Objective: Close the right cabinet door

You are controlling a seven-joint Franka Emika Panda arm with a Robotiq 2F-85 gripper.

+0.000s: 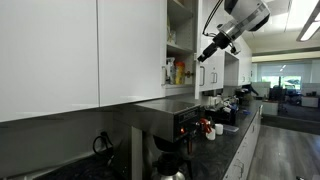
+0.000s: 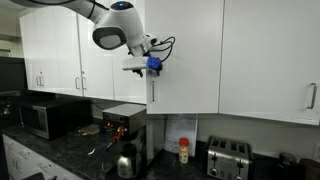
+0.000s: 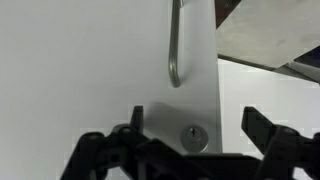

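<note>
Gaping gripper (image 3: 192, 122) near right cabinet door (image 3: 110, 65)

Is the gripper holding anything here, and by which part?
Nothing is held. In the wrist view the gripper is open, jaws spread before the right cabinet door, below its bar handle, clamping neither.

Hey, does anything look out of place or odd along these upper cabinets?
Yes. The right cabinet door stands ajar, swung out from the otherwise flush row, so the bottles on the shelves behind it show in an exterior view. The open gripper sits by the door's handle. Nothing looks spilled or damaged.
</note>
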